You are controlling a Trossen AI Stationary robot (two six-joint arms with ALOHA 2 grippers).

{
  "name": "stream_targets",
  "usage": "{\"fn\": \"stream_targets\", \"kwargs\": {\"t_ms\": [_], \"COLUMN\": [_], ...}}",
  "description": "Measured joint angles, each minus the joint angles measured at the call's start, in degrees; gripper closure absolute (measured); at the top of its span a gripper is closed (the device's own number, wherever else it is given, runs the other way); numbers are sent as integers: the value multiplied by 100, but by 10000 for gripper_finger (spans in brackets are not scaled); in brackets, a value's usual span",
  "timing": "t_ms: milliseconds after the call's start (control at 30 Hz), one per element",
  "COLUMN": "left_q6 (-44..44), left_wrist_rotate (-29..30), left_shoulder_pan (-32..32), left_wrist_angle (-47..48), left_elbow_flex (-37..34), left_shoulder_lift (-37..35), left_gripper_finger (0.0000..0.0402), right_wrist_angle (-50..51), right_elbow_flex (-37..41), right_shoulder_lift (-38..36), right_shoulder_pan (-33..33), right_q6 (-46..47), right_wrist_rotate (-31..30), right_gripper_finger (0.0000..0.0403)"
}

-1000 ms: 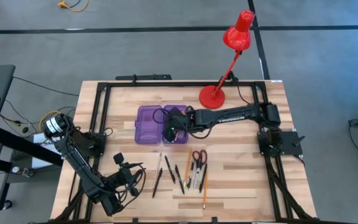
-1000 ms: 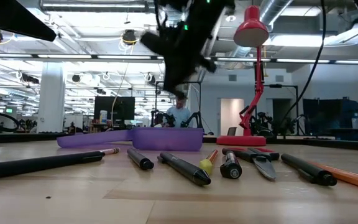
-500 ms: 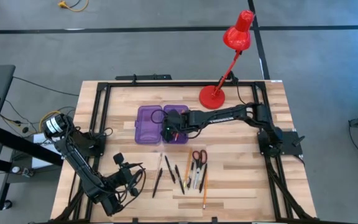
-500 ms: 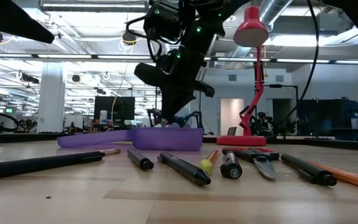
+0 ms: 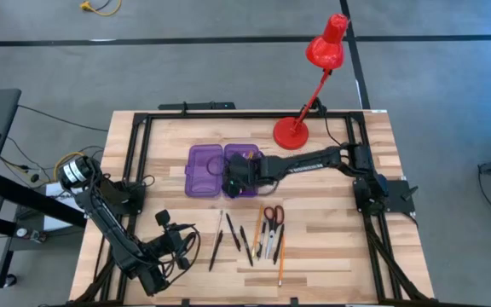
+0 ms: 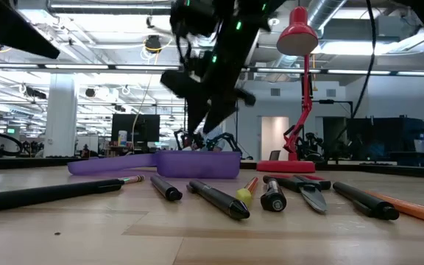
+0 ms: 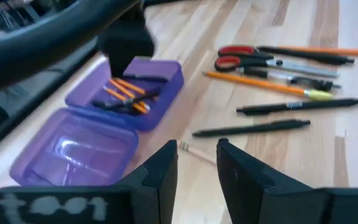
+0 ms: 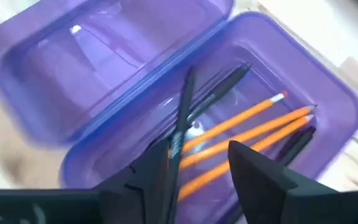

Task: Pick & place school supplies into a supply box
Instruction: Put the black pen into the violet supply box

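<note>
Supply box (image 5: 222, 170) partly filled: orange pencils (image 8: 247, 134), dark pens (image 8: 211, 99) inside. Right gripper (image 8: 197, 165) above box, fingers apart, nothing held. Scissors (image 5: 272, 215), more pens (image 5: 231, 232) left on counter (image 5: 331, 234) near box. Left gripper (image 7: 196, 163) parked nearby, fingers slightly apart, empty.

No legible text, label, brand or number anywhere in view. Pale blurred marks sit on the left wrist housing (image 7: 48, 204); cannot be read.

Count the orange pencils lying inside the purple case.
3 orange pencils, side by side in the half of the purple case under the right tool. Dark pens cross them, so another may be hidden.
</note>
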State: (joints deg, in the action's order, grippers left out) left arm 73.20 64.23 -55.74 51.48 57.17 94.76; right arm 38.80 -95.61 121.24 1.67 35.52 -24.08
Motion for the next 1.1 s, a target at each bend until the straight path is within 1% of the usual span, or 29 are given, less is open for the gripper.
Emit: {"fn": "stream_targets", "kwargs": {"t_ms": [100,133,200,367,567,667,767,900,1100], "left_q6": [38,4,-181,-737,-1252,-1409,-1520,-1717,-2033], "left_wrist_rotate": [-476,-688,-1028,-1404,-1732,-1846,-2150,-2602,-3271], "left_shoulder_pan": [141,220,361,683,1379,1723,2057,2407,2756], "left_wrist_angle": [-125,-195,-414,-1052,-1952,-2080,-2077,-2223,-2539], "left_elbow_flex": [0,-2,-2,-7,-116,-118,-118,-119,-120], "left_shoulder_lift": [0,-1,19,98,98,98,98,231,716], "left_gripper_finger": [301,301,301,301,301,301,301,301,301], "right_wrist_angle": [3,166,178,677,1537,1966,2239,2424,2436], "right_elbow_flex": [-24,-15,-25,-17,-17,-15,-15,-15,20], "right_shoulder_lift": [-166,-249,-331,-537,-565,-566,-568,-572,-576], "right_shoulder_pan": [356,490,755,1519,2470,2877,3221,3584,3920], "right_q6": [-253,-324,-486,-545,232,778,1216,1581,1941], "right_wrist_rotate": [-452,-595,-896,-1632,-2370,-2695,-2849,-2900,-3050], "right_gripper_finger": [230,229,228,236,249,255,260,264,266]}}
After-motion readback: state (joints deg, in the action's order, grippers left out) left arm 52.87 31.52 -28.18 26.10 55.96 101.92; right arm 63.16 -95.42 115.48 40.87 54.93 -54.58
